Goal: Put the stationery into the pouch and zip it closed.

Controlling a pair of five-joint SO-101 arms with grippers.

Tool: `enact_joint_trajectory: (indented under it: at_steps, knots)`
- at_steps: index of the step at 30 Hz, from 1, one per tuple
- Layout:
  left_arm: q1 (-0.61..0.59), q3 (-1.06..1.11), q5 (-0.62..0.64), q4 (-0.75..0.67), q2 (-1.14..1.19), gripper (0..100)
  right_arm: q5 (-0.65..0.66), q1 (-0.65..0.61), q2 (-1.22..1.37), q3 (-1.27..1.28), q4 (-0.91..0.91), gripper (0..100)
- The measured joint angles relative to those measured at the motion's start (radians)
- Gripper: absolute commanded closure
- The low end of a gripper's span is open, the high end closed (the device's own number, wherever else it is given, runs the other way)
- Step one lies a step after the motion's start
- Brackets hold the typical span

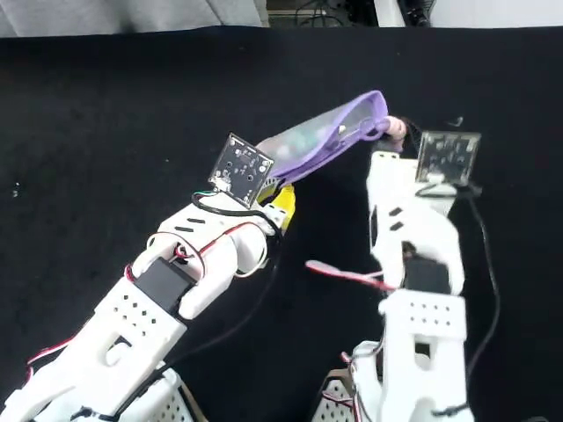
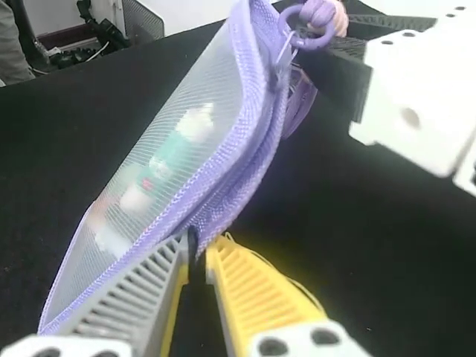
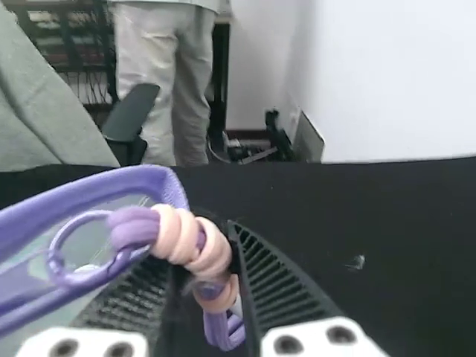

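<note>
Two arms hold one purple mesh pouch point(image 1: 321, 136) clear of the black desk point(image 1: 88, 132), stretched slantwise between them. Left arm point(image 1: 176, 281): its jaws, one grey and one yellow, are pressed together on the purple zip edge at the near end of the pouch, with the fabric pinched between the ribbed inner faces. Right arm point(image 1: 422, 237): its dark ribbed jaws are clamped on the zip charm point(image 3: 186, 242), a coiled piece in purple and pale pink, at the far end of the pouch. A thin purple ring point(image 3: 74, 253) joins the charm to the pouch corner. The stationery point(image 2: 175, 149) lies inside the pouch and shows through the mesh side as pale and teal shapes; what kind of items they are cannot be told. Along the stretch seen in the left wrist view, the zip band appears to lie shut, but the teeth are too blurred to confirm this. A red cable point(image 1: 343, 274) loops out beside the right arm. One small pale scrap point(image 3: 357, 262) lies on the desk, well apart from the pouch.
</note>
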Motion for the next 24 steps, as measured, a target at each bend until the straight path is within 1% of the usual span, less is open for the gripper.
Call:
enact_joint_trajectory:
  at_steps: [9,17,24]
  knots:
    - [0.0,0.0,-0.002,-0.002,0.002,97,0.0,0.054,0.161,-0.107,0.0,98.7]
    - [0.002,0.009,-0.002,-0.009,0.002,97,0.0,0.118,0.288,-0.132,-0.103,98.7]
    - [0.002,0.009,-0.002,-0.009,0.002,97,0.0,0.178,0.431,-0.23,-0.107,98.7]
